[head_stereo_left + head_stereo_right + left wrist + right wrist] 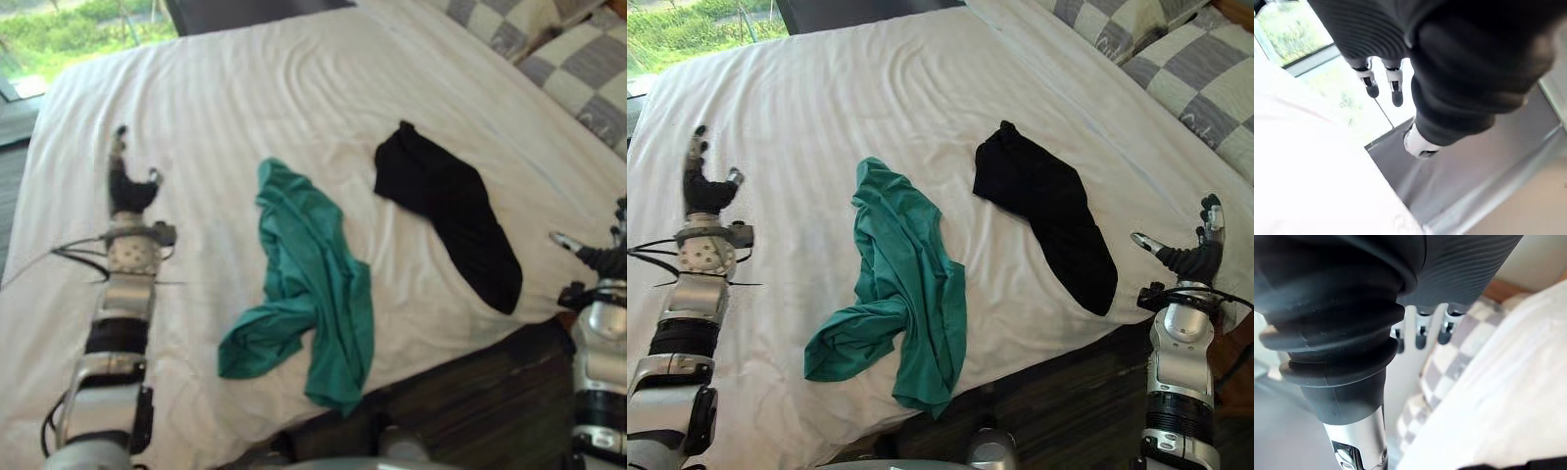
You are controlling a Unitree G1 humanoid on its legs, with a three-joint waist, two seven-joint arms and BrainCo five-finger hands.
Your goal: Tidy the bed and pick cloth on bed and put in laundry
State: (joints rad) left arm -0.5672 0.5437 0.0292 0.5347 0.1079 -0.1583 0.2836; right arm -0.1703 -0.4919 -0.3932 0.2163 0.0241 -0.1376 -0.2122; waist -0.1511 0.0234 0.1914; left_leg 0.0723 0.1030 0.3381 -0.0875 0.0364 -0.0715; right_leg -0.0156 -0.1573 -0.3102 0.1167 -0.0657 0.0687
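On the bed (921,88), green cloth (901,274) near black cloth (1048,215); left hand (703,191) and right hand (1195,255) wide, empty.

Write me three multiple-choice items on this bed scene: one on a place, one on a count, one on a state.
1. Where does the black cloth lie from the green cloth?
A. on the robot's right
B. on the robot's left
C. on top of it

2. How many loose cloths lie on the bed?
A. one
B. two
C. four

3. The left robot hand and right robot hand are:
A. both open and empty
B. both shut on cloth
C. left one shut on cloth

Answers:
1 A, the black one lies apart on the right side.
2 B, one green and one black.
3 A, fingers straight, clear of both cloths.
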